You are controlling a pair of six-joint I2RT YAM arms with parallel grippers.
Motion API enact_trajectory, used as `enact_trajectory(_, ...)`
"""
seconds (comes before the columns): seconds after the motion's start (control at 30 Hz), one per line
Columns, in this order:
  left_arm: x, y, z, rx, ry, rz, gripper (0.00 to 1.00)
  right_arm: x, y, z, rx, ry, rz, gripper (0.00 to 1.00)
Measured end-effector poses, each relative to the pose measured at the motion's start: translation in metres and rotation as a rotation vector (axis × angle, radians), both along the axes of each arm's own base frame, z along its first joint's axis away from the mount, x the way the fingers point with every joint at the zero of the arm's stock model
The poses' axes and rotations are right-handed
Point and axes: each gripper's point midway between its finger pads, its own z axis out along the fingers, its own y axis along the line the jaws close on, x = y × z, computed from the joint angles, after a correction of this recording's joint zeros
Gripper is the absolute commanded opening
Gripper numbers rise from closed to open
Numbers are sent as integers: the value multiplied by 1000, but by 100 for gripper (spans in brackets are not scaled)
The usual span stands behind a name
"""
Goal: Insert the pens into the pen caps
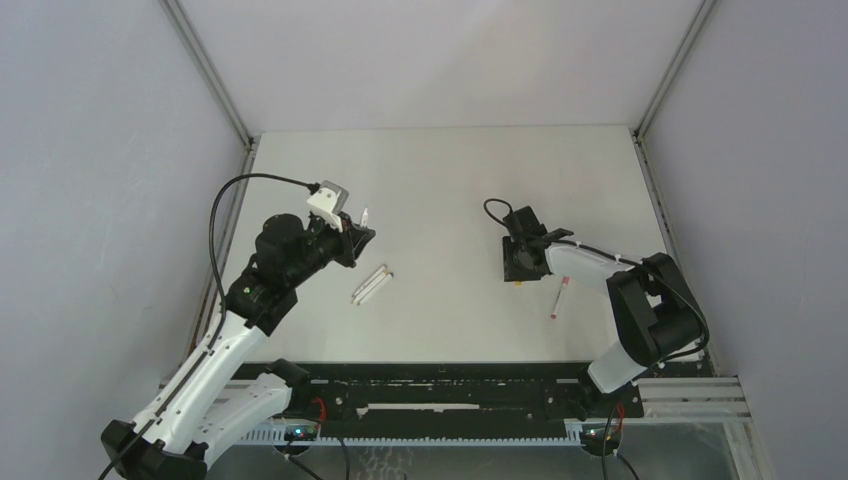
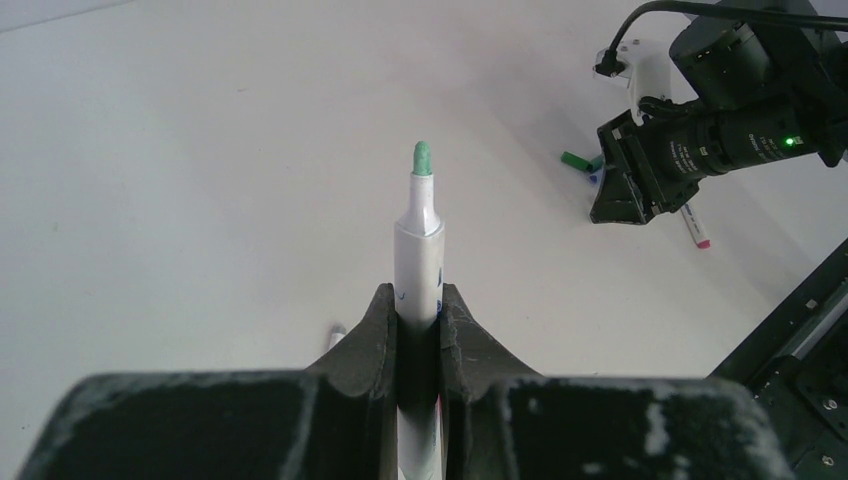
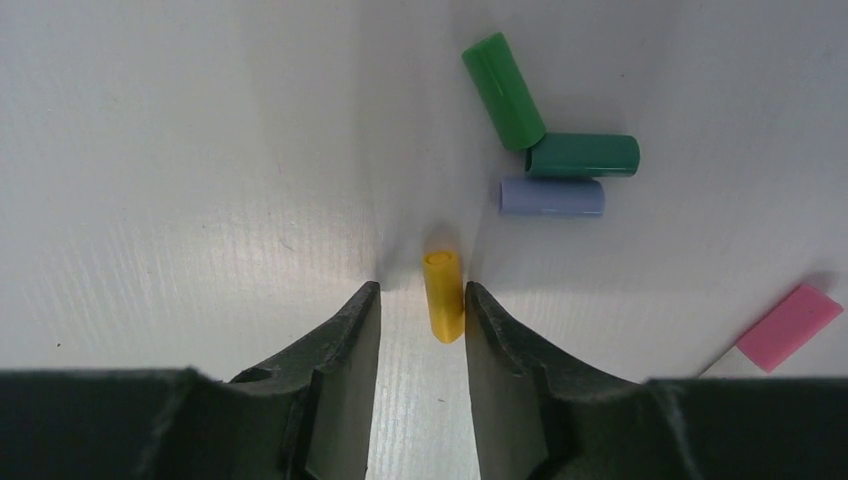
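Left gripper (image 2: pixel 420 300) was pinching one pen (image 2: pixel 419 245) by its white barrel. The green tip pointed out past the fingers, clear of the table (image 1: pixel 440 180). Right gripper (image 3: pixel 420 295) stood low over the table with its jaws spread to either side of the yellow cap (image 3: pixel 442 295). A gap showed on one side of the cap, so no grip had been made.

Progress, as judged:
- No pen could be confirmed as capped.
- One pen was in hand and one cap was bracketed for pickup, so the work appeared to be at an early stage.
- Two loose pens (image 1: pixel 371 285) lay side by side near the left arm.
- A fourth pen (image 1: pixel 558 298) lay just beside the right arm.
- A bright green cap (image 3: pixel 503 90), a darker green cap (image 3: pixel 583 155) and a pale blue cap (image 3: pixel 552 197) lay clustered ahead of the right fingers.

Limits of view:
- A pink piece (image 3: pixel 790 325) was wholly in view near the frame edge; whether it was a cap seated on the fourth pen could not be determined.
- Tip colours of the two loose pens were too small to read.
- The rear of the held pen was hidden inside the gripper.
- In the top view, the right gripper covered the caps.
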Motion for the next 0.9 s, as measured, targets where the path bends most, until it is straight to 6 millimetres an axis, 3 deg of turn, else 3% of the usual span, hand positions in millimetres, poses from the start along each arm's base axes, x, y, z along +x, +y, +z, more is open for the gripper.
enact_trajectory(0.43,-1,0,1,-4,0,0,0,9,-4,-3,-49,8,-15,21)
enact_trajectory(0.67,-3,-3,2,-40,25,0,0,10,-5,-3,-60,18,-19,0)
enact_trajectory(0.9,-7,-9,19,-199,25,20,0,5,-1,2,-27,38,-14,0)
